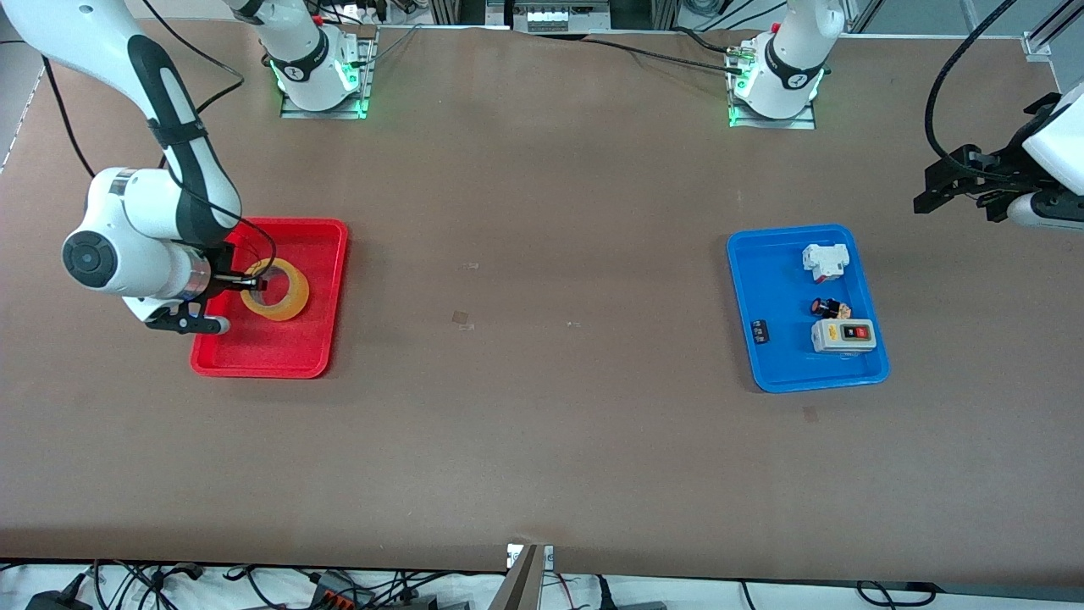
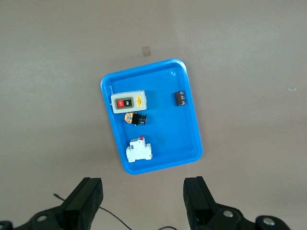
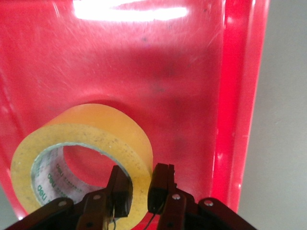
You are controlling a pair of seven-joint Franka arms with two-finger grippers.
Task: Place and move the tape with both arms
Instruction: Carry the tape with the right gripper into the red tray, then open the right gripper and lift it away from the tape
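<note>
1. Tape (image 1: 275, 290) lies in the red tray (image 1: 322, 241), toward the right arm's end of the bench (image 1: 542, 407).
2. Right gripper (image 3: 140, 188) is down in the red tray, its fingers (image 3: 121, 191) pinching the tape's wall, one inside the hole and one outside.
3. Left gripper (image 2: 142, 196) waits in the air, fingers spread wide, near the blue tray (image 2: 189, 134).
</note>
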